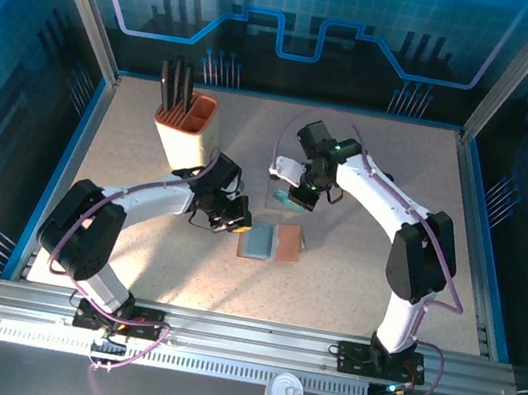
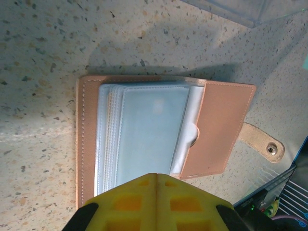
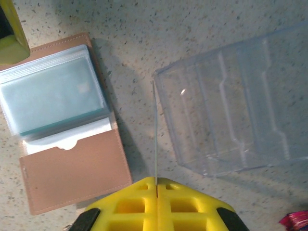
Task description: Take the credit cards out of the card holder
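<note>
Card holder [image 1: 272,242] noted lying open and flat on the speckled table [image 1: 339,296], just below centre of the top view. Clear sleeves are stacked on its left half, and a brown leather flap sits on its right. A pale teal sleeved card [image 2: 149,130] is seen through the topmost sleeve. A snap tab [image 2: 262,142] juts out at the right of the left wrist view.

Left gripper [image 2: 156,182]: yellow fingers pressed together, nothing pinched between them. It is placed over the lower edge of the sleeves — contact cannot be told.

Right gripper [image 3: 156,184]: fingers pinched on a thin held card [image 3: 155,130], viewed edge-on as a fine line rising from the seam. The held card is placed between the card holder at left of the right wrist view and a clear plastic case [image 3: 231,106] at right.
</note>
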